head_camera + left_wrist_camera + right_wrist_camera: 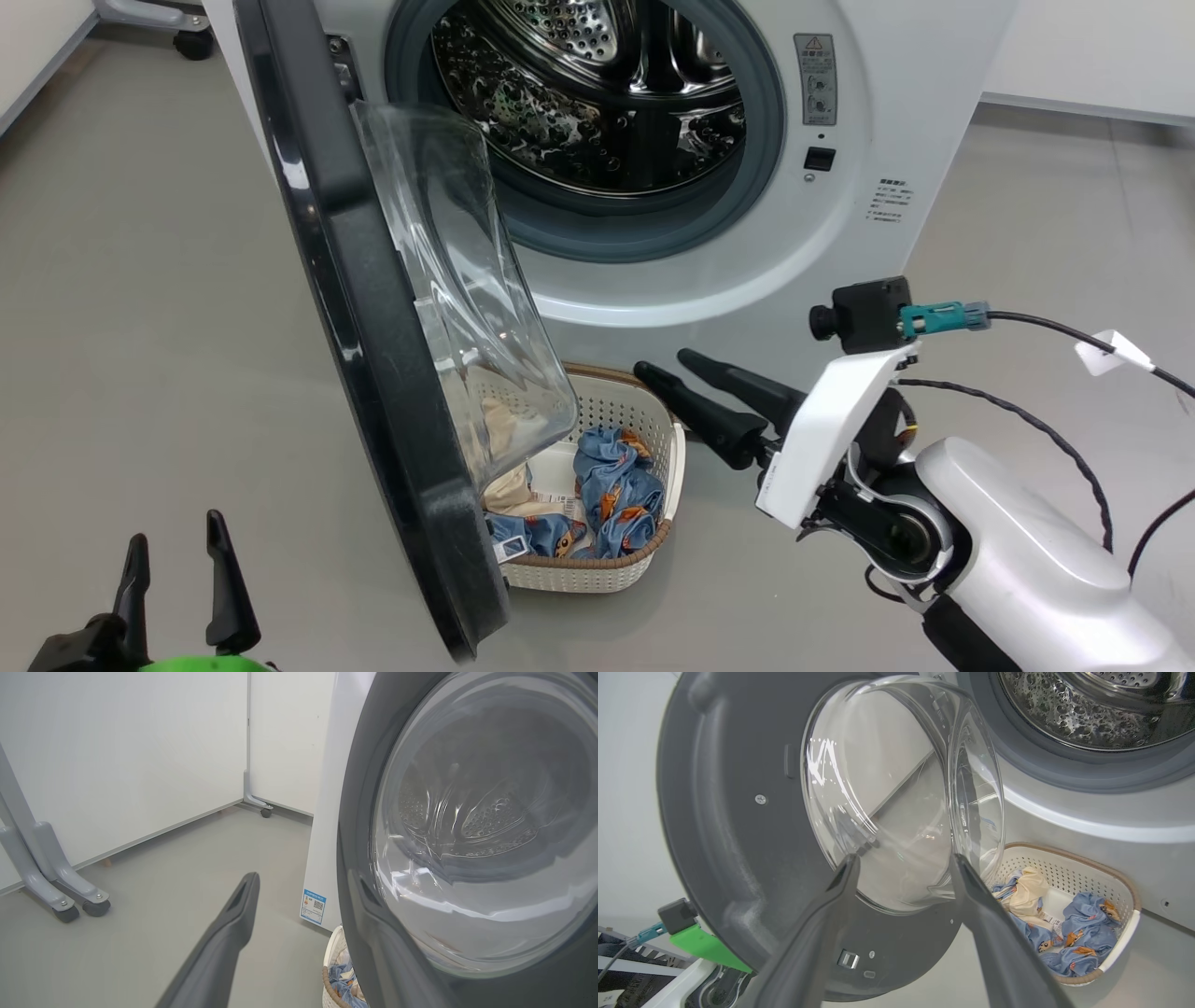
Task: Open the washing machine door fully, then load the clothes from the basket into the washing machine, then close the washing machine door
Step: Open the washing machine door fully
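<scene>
My right pincer [665, 362] hangs released and empty near the basket [607, 571], which sits on the floor [140, 280] against the washing machine [840, 233], by the open door [373, 373]. The clothes [618, 485] inside look light, soft and floppy, so I judge a raised blue fold the best place to pinch. My left pincer [177, 528] is released too

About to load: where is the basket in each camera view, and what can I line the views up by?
Head view: basket at lower centre, partly behind the open washing machine door.
Left wrist view: a sliver of the basket at the bottom edge, right of centre, beside the door's rim.
Right wrist view: basket at lower right.
Shared landmark: the washing machine door.
</scene>
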